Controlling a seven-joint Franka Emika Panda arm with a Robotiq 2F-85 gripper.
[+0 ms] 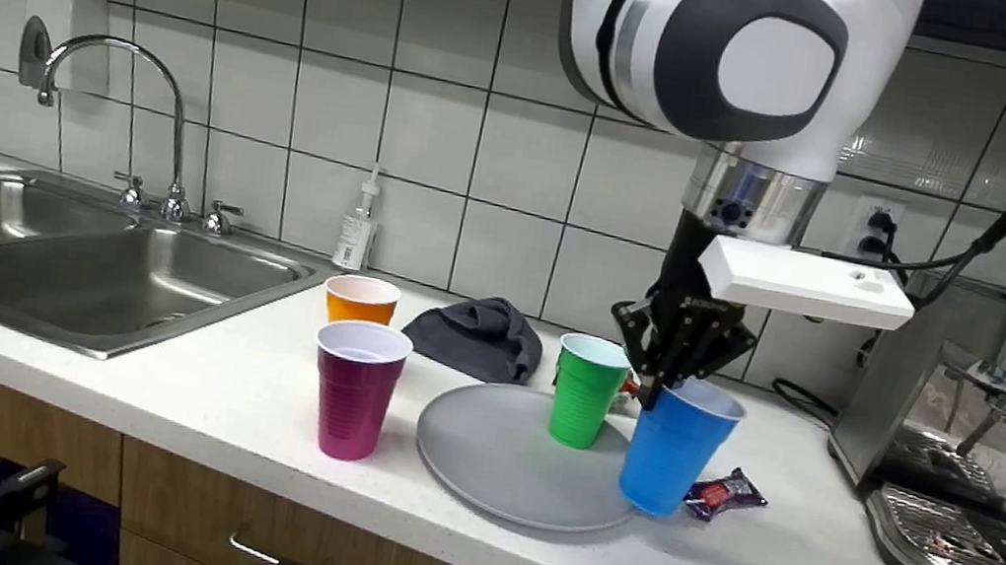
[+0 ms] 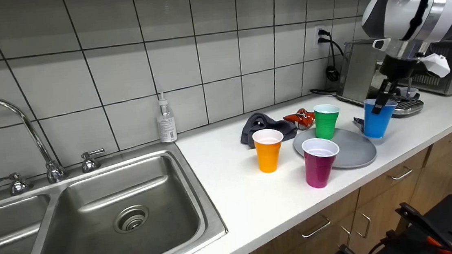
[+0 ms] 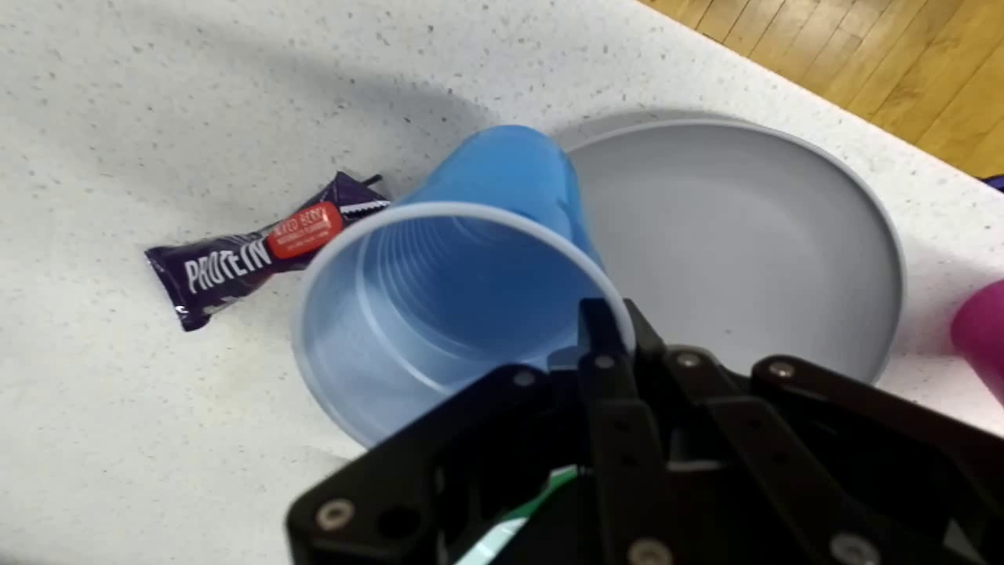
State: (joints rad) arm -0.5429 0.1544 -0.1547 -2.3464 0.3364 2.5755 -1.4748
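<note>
"PROTEIN" on the purple wrapper (image 3: 265,249).

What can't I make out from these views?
Green cup, wrist view: mostly hidden behind the tool.
Magenta cup, wrist view: cut off by the right edge.
Protein bar, in an exterior view: only one end shows; the rest is behind the blue cup.
Bottle label, both exterior views: print too small to read.

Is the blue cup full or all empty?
Empty, as far as shows: the wrist view looks into the blue plastic cup, and only bare ridged sides appear; the jaws hide a little.
</note>
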